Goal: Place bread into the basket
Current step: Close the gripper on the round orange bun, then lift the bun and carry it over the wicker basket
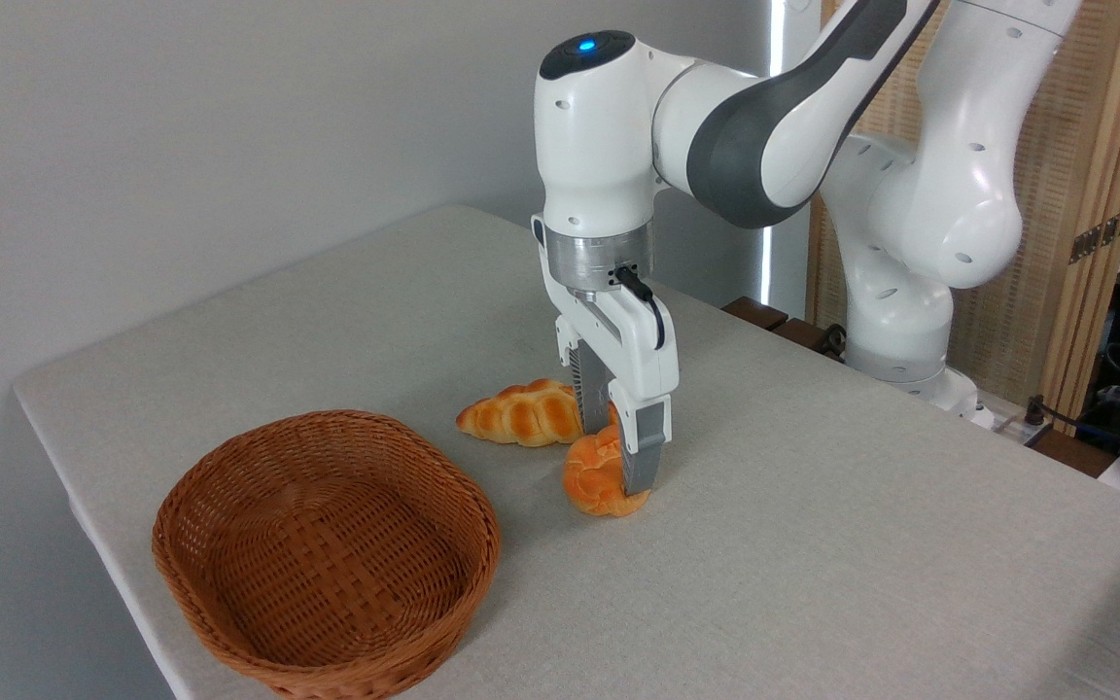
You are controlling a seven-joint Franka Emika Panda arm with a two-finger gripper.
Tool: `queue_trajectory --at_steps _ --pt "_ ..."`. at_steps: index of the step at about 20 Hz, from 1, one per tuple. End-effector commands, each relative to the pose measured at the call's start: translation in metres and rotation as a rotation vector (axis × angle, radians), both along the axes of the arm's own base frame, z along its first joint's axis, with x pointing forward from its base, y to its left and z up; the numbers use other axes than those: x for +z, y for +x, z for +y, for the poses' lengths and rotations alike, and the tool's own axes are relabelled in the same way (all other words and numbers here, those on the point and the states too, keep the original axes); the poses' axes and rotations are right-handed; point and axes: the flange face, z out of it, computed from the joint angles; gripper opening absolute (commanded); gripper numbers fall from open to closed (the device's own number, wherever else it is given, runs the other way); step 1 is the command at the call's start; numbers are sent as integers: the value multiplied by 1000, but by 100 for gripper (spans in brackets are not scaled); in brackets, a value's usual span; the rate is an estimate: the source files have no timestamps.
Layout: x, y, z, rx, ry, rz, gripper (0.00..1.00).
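Down at the table (pixel 813 506), my claw (pixel 618 457) straddles the bread (pixel 591 476), one finger on each side of it where it sits, just in front of the braided loaf (pixel 521 413) and right of the basket (pixel 327 554).

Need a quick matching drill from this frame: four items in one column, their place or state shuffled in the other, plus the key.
1. bun
2. braided loaf
3. basket
4. pincer

A. nothing inside, front left
B. pointing down from the arm's wrist
C. between the fingers, on the table
D. lying behind the bun

Pairs: 1-C, 2-D, 3-A, 4-B
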Motion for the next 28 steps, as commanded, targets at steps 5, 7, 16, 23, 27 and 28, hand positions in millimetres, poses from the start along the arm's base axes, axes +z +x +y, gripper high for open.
queue_trajectory --at_steps 5,7,16,23,27,28 --pt "-1 -3 0 -29 1 -22 37" --pt "-1 -4 0 -29 1 -22 38" --pt "6 -2 0 -25 -4 -30 40" --pt "98 24 2 37 -69 -92 40" --pt "132 51 -11 83 -161 -131 40" --pt "136 68 -22 117 -161 -131 40"
